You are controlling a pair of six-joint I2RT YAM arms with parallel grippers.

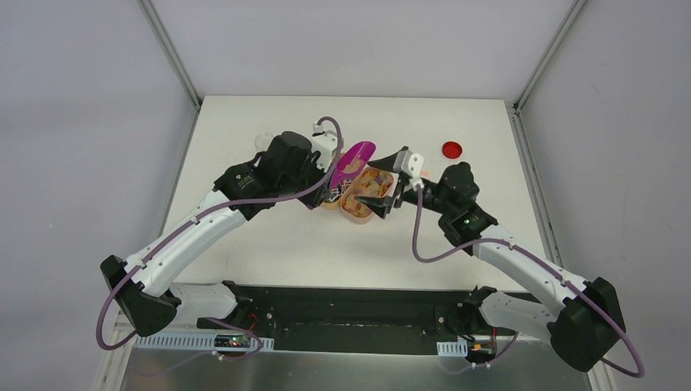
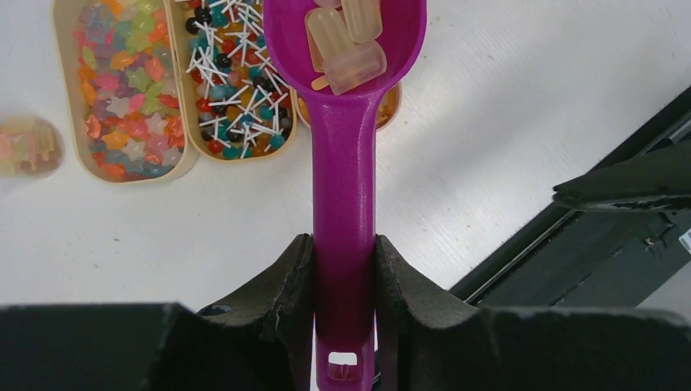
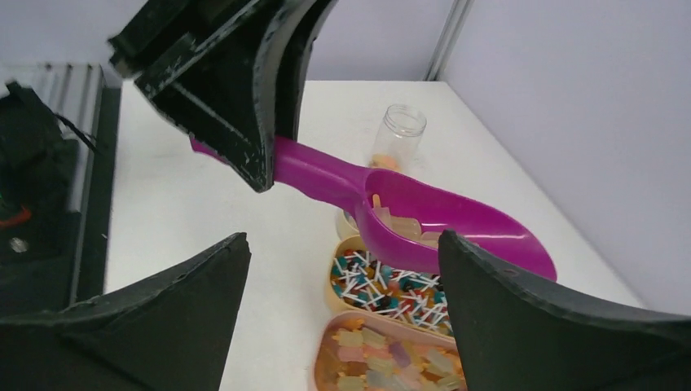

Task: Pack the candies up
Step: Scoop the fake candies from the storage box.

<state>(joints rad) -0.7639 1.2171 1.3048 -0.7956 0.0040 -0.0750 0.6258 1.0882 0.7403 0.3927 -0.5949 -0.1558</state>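
Left wrist view is showing the left tool (image 2: pixel 344 269) clenching the scoop (image 2: pixel 342 163) handle, carrying pale candies (image 2: pixel 346 41) above the trays (image 2: pixel 63 90) on the bench (image 2: pixel 530 122). The right tool (image 3: pixel 342 244) is hanging released. Transfer appears underway; tipping into the jar (image 3: pixel 397 130) is calling for level travel.

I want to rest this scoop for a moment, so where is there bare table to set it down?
Bare table runs between the candy trays and the black base rail. Another patch lies far right, beside the red disc. The middle is crowded with trays and scoop.
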